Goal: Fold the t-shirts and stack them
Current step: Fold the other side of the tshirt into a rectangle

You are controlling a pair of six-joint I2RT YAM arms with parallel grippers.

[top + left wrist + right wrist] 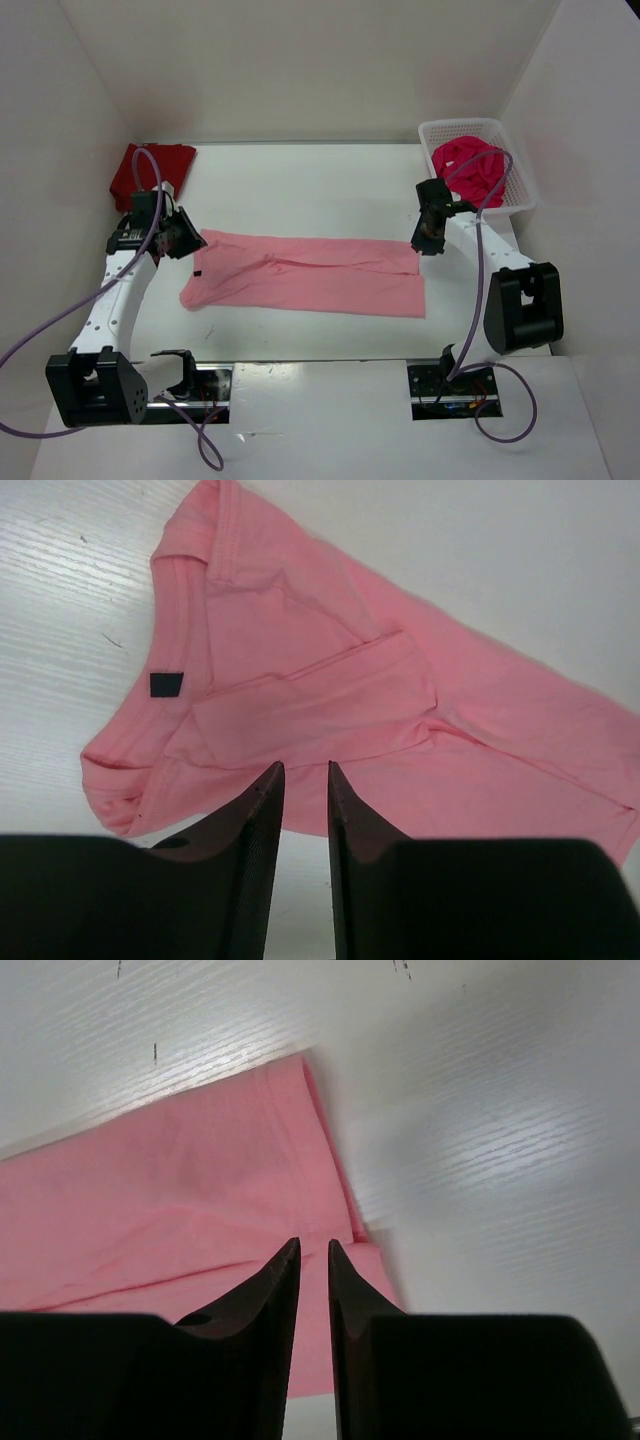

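Note:
The light pink t-shirt (310,275) lies flat across the middle of the table, folded into a long band. My left gripper (190,243) hovers over its collar end, jaws a narrow gap apart and empty; the left wrist view shows the gripper (305,765) above the shirt (330,700), with a folded sleeve and dark neck label. My right gripper (428,243) hovers over the shirt's right end, also narrowly open and empty (314,1242), above the hem (180,1190). The dark red t-shirt (150,170) lies folded at the back left. The magenta-pink t-shirt (468,165) sits in the basket.
A white plastic mesh basket (520,190) stands at the back right against the wall. White walls enclose the table on the left, back and right. Purple cables loop from both arms.

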